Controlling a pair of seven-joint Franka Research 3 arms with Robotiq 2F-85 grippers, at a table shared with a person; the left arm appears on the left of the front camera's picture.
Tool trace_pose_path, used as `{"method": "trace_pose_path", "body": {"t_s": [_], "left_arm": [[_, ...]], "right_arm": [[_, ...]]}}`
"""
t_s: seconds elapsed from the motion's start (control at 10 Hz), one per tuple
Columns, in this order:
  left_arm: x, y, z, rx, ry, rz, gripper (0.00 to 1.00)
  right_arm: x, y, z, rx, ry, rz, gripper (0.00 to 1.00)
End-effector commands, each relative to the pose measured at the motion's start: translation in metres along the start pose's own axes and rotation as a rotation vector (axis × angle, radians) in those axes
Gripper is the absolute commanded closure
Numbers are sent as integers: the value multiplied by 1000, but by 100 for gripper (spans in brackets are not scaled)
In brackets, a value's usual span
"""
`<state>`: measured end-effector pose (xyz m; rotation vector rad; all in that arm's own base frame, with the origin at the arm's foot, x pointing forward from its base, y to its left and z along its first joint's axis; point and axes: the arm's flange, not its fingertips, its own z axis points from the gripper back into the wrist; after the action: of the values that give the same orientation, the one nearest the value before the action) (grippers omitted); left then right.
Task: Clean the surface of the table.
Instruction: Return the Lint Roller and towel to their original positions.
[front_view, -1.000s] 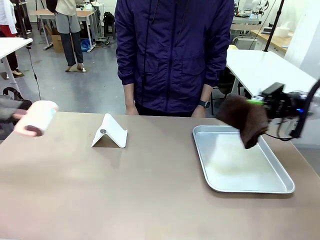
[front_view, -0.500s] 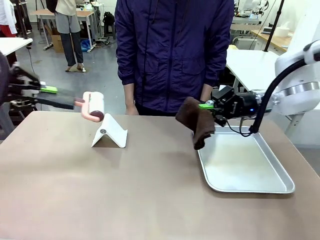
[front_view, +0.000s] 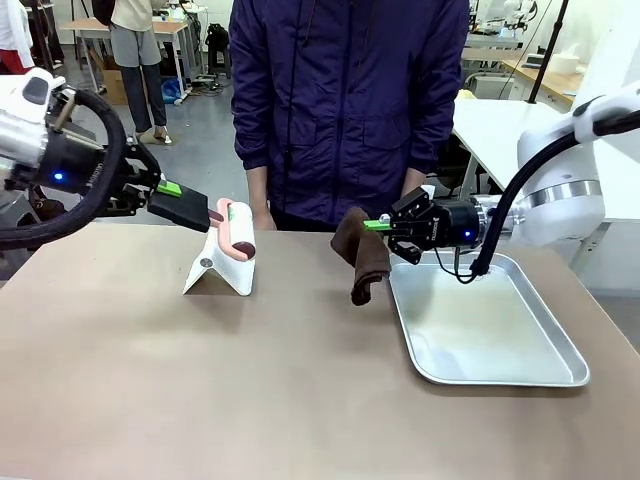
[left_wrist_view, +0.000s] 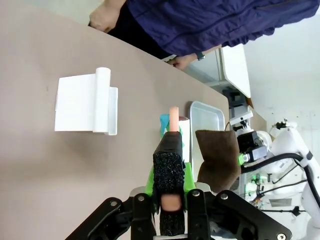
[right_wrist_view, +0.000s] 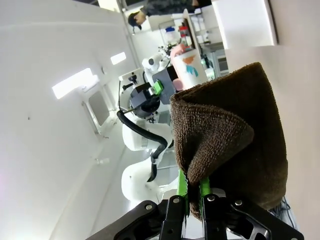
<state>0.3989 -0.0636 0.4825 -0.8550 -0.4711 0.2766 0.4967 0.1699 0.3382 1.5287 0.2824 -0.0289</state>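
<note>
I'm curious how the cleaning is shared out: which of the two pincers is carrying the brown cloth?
The right pincer, beside the metal tray, is shut on the brown cloth hanging above the table. The left pincer holds a pink-handled lint roller instead.

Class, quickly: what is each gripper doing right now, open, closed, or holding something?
Left gripper: closed on the lint roller handle.
Right gripper: closed on the brown cloth.

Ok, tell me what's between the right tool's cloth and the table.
Nothing visible. The right tool holds the brown cloth hanging over bare table, just left of the tray; the white stand sits further left, under the left tool's roller.
</note>
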Motion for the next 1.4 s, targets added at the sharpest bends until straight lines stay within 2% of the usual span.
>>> {"method": "trace_pose_path", "body": {"t_s": [0.0,0.1,0.5,0.6,0.9,1.2,1.3], "left_arm": [[18,2,-7,-5,-2,61,78],[0,0,0,0,0,0,78],[5,0,-7,-2,5,11,78],[5,6,-4,-7,50,-11,78],[22,-23,-32,124,73,-120,78],[30,-37,-68,229,107,-197,78],[32,-36,-81,276,75,-197,78]], "right_arm": [[3,1,-6,-2,13,-17,90],[0,0,0,0,0,0,90],[1,-6,0,-2,2,-12,90],[1,5,-15,-92,-69,23,90],[31,1,-65,-205,-79,3,90],[51,-15,-84,-349,-80,-34,90],[55,-15,-87,-409,-76,-57,90]]}}
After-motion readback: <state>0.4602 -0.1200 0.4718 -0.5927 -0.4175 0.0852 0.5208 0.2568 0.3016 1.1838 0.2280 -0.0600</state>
